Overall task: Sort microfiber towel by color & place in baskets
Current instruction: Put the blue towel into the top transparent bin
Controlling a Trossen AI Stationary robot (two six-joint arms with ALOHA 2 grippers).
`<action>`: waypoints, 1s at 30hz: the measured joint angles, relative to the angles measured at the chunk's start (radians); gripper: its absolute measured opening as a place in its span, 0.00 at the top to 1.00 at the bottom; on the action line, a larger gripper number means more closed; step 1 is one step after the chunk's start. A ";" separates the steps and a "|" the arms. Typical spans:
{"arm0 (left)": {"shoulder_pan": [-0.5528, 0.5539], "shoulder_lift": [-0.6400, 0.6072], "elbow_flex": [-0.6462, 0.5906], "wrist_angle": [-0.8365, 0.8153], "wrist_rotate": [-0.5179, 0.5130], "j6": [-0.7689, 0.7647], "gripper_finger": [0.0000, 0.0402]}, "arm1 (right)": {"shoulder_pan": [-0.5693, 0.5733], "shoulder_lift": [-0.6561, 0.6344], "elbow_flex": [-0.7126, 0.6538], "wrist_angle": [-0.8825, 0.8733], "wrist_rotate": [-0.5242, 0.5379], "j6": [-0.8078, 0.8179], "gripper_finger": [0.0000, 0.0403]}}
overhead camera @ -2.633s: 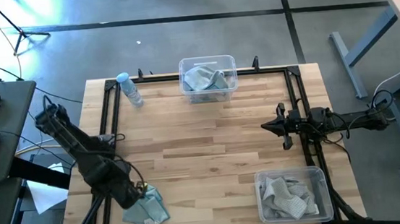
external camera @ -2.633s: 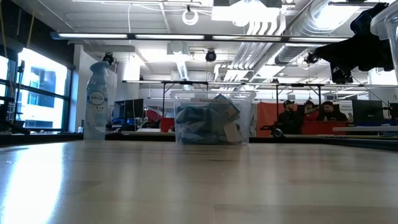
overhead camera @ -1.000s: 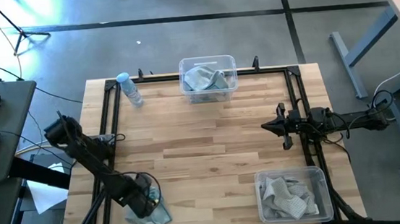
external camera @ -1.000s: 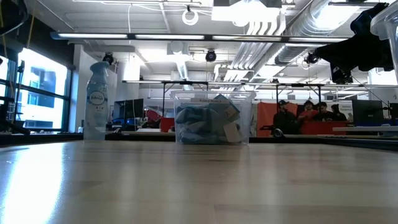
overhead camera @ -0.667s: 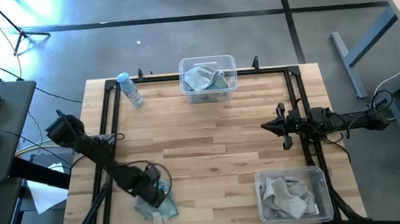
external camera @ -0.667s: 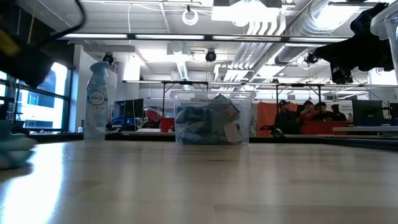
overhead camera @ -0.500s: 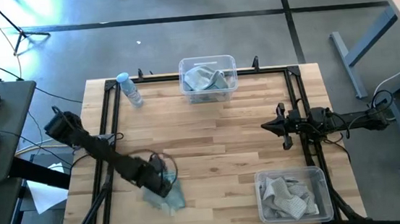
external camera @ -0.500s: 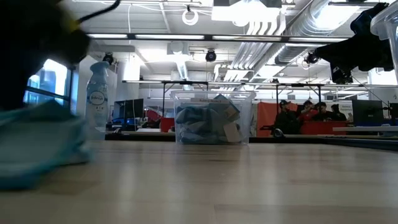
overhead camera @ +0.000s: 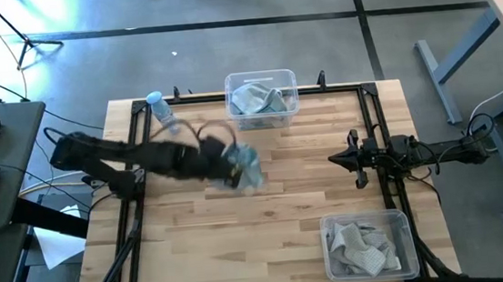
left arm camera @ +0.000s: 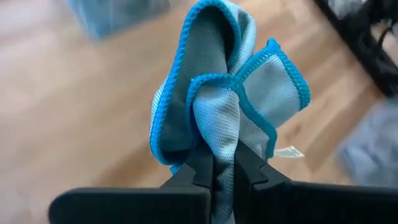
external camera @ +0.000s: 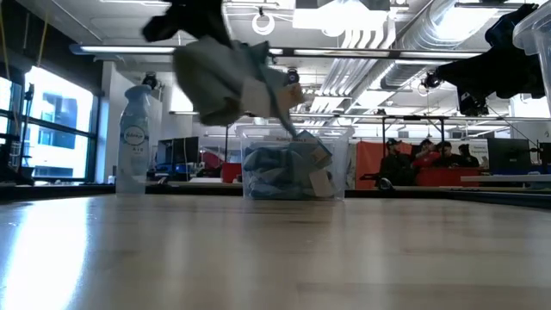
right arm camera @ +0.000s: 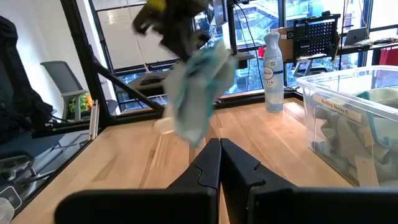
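Now the left claw (left arm camera: 224,167) pinches a blue towel (left arm camera: 227,99).

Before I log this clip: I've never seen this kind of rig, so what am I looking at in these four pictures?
Two robot arms work at a wooden table. One picture looks straight down, one looks level across the tabletop, and one comes from each arm's wrist. The left tool is shut on a blue towel, carried in the air over the table's middle. The right tool waits shut at the right edge. The far bin holds blue towels; the near bin by the right arm holds grey ones. A bottle stands at the far left corner.
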 joint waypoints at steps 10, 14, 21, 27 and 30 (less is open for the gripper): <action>0.309 0.139 0.360 -0.002 0.023 0.414 1.00 | 0.000 0.000 0.000 0.000 0.000 0.000 1.00; 0.410 0.226 0.523 0.002 0.034 0.574 1.00 | 0.000 0.000 0.000 0.000 0.000 0.000 1.00; 0.543 0.398 0.752 -0.005 0.034 0.828 1.00 | 0.000 0.000 0.000 0.000 0.000 0.000 1.00; 0.603 0.496 0.795 -0.011 0.036 1.021 1.00 | 0.000 0.000 0.000 0.000 0.000 0.000 1.00; 0.613 0.528 0.795 -0.013 0.037 1.075 1.00 | 0.000 0.000 0.000 0.000 0.000 0.000 1.00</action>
